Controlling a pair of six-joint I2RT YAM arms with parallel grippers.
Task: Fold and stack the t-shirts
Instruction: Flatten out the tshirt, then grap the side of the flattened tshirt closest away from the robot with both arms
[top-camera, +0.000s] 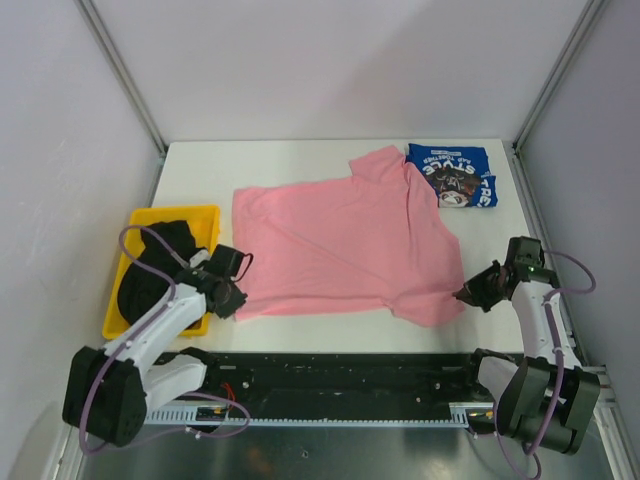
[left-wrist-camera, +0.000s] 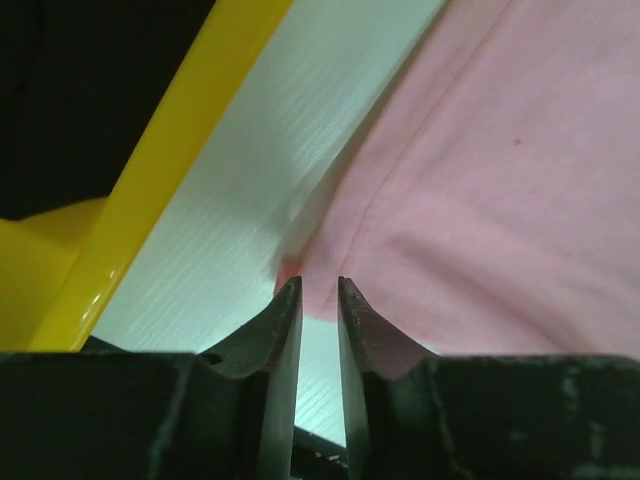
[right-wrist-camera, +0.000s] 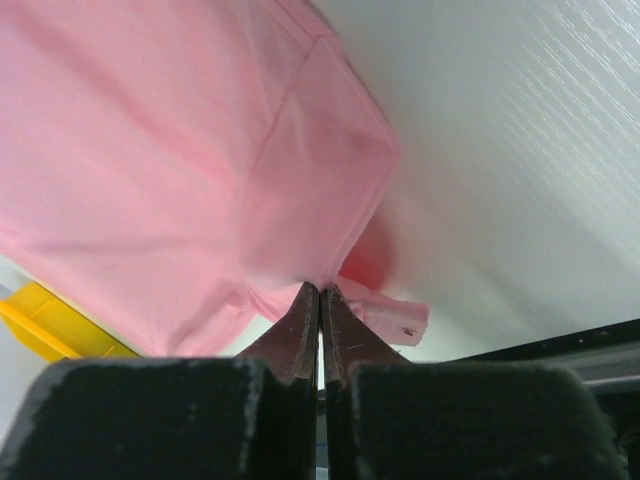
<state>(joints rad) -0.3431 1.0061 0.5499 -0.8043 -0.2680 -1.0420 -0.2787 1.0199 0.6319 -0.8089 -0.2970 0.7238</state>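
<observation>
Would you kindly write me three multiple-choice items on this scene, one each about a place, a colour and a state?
1. Where does the blue t-shirt lie? A in the yellow bin; B at the table's far right corner; C under the pink t-shirt.
2. What colour are the clothes in the yellow bin? A white; B green; C black.
3. How is the right gripper? A shut on the pink t-shirt's corner; B wide open; C holding the bin.
Answers: B, seen from above; C, black cloth fills it; A, its fingers pinch pink cloth.
</observation>
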